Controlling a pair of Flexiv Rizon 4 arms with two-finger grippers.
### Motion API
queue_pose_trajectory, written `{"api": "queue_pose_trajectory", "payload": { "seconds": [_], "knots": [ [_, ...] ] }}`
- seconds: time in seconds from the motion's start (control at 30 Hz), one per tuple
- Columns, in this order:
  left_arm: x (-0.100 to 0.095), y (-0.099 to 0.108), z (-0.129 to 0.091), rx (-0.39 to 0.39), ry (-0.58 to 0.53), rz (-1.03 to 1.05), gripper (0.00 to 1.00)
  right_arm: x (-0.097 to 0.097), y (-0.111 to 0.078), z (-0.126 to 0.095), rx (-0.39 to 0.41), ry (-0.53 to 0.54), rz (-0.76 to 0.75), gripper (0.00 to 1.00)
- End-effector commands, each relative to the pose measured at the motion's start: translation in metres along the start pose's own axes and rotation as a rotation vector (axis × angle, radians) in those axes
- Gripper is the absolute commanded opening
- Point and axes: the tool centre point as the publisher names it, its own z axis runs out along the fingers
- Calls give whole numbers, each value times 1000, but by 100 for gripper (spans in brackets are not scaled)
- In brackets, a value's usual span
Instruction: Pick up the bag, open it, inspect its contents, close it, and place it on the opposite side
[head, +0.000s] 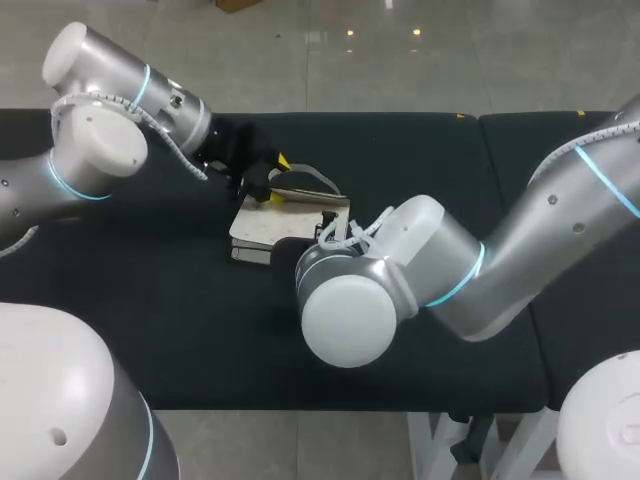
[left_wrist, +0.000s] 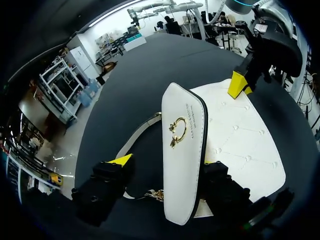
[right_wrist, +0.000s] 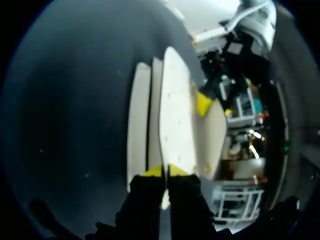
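Black table (head: 430, 160) spans the scene, w/ the white bag (head: 262, 222) lying flat near its middle, a bit left of centre. My left arm (head: 100, 150) comes in from the far left. My left gripper (left_wrist: 167, 165) is at the bag's far-left end, fingers spread wide, straddling the raised flap (left_wrist: 185, 105). Flap stands on edge btwn the fingers, close against one of them. The other, yellow-tipped finger (left_wrist: 121, 160) stands apart from it, w/ bare table and the pale strap (left_wrist: 137, 135) showing in the gap, so that gripper isn't clamped on anything. Gold clasp (left_wrist: 177, 131) sits mid-flap. The quilted body of the bag lies flat beside the flap. My right arm (head: 560, 220) reaches in from the right, wrist over the bag's near-right end. My right gripper (right_wrist: 165, 171) is at a narrow setting, both yellow tips pinching a thin white edge of the bag from two sides. From the left wrist cam, one of its yellow tips shows on the bag's edge across from my left gripper.
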Motion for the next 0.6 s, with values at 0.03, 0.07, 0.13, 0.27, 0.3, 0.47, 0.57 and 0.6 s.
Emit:
{"api": "queue_pose_trajectory", "payload": {
  "seconds": [0.03, 0.07, 0.13, 0.27, 0.3, 0.47, 0.57, 0.6],
  "knots": [
    [-8, 3, 8, 3, 37, -4, 67, 5, -3, 2, -17, -86, 0, 0],
    [-9, 3, 9, -3, 42, -8, 66, 5, -3, 2, -17, -86, 0, 0],
    [-9, 4, 9, -3, 47, -12, 64, 5, -3, 2, -17, -86, 0, 0],
    [-10, 4, 11, -6, 59, -21, 43, 5, -3, 2, -17, -86, 0, 0],
    [-10, 4, 12, -6, 64, -22, 41, 5, -3, 2, -17, -86, 0, 0],
    [-8, 4, 13, -8, 71, -23, 0, 5, -3, 2, -17, -86, 0, 0],
    [-7, 4, 13, -7, 75, -25, 0, 5, -3, 2, -17, -86, 0, 0],
    [-6, 4, 13, -6, 76, -25, 0, 5, -3, 2, -17, -86, 0, 0]
  ]
}}
